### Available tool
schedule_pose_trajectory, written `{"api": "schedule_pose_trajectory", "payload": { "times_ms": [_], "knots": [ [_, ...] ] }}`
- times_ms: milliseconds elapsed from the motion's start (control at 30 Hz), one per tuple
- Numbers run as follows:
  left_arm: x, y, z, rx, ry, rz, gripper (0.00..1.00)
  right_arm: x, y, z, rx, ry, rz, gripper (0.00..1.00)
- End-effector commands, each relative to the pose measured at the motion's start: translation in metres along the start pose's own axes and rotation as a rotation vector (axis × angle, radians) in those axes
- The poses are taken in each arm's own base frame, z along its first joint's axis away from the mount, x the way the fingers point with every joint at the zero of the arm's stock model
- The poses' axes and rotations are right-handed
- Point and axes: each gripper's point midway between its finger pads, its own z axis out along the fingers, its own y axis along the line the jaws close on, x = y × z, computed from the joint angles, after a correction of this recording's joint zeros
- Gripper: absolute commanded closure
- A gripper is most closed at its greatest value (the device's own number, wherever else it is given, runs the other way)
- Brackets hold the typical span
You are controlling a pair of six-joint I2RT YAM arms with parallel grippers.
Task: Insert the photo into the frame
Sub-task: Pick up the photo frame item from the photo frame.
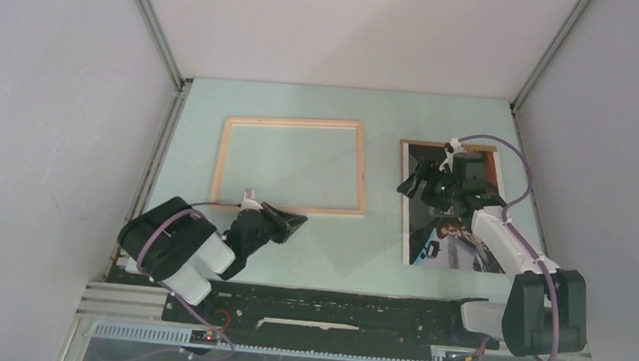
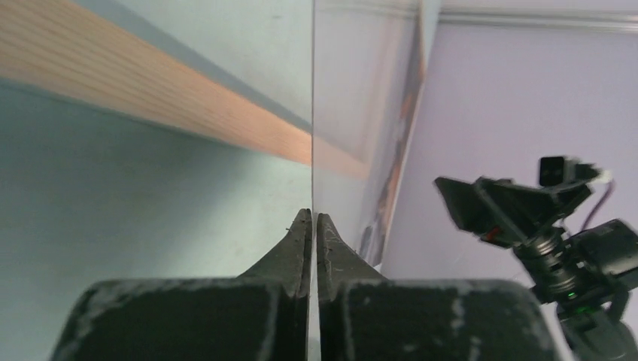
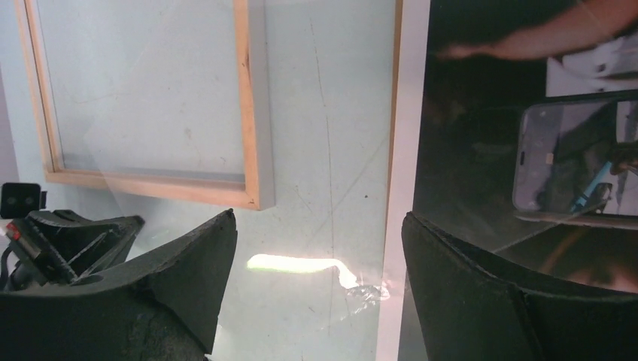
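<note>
The frame (image 1: 322,210) lies flat, pale wood up, just beyond the left gripper (image 1: 293,221), with its near rail at the gripper's tip. The photo (image 1: 431,245) lies on the green tabletop (image 1: 361,261) under the right gripper (image 1: 415,181) and reaches nearer.

- No writing, label, brand, number or sign can be read in any of the three views.
- The photo (image 3: 481,83) shows a phone screen within its printed image, but whatever is on that screen is too blurred to read.
</note>
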Motion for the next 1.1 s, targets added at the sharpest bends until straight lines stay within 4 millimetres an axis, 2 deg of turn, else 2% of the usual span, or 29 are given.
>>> {"api": "schedule_pose_trajectory", "payload": {
  "times_ms": [0,167,367,533,667,700,767,867,1067],
  "knots": [
    [0.012,0.034,-0.02,-0.103,0.209,0.086,1.0,-0.019,0.012,0.003,-0.048,-0.004,0.005,0.12],
    [-0.009,0.067,-0.037,-0.276,0.239,0.177,1.0,-0.033,0.015,0.017,-0.07,0.041,0.028,0.12],
    [-0.064,0.052,-0.055,-0.402,0.14,0.311,1.0,-0.05,0.016,0.037,-0.086,0.084,0.036,0.12],
    [-0.088,0.063,-0.068,-0.512,0.176,0.329,1.0,-0.058,0.012,0.051,-0.129,0.147,0.062,0.14],
    [-0.105,0.067,-0.07,-0.571,0.176,0.355,1.0,-0.062,0.009,0.058,-0.208,0.181,0.103,0.15],
    [-0.11,0.069,-0.072,-0.592,0.169,0.366,1.0,-0.061,0.01,0.06,-0.231,0.204,0.114,0.16],
    [-0.119,0.071,-0.075,-0.628,0.156,0.391,1.0,-0.063,-0.001,0.064,-0.24,0.241,0.155,0.17],
    [-0.128,0.068,-0.077,-0.643,0.139,0.414,1.0,-0.055,-0.01,0.074,-0.264,0.312,0.184,0.19],
    [-0.132,0.059,-0.069,-0.625,0.162,0.422,1.0,-0.037,-0.019,0.09,-0.344,0.411,0.255,0.27]
  ]
}}
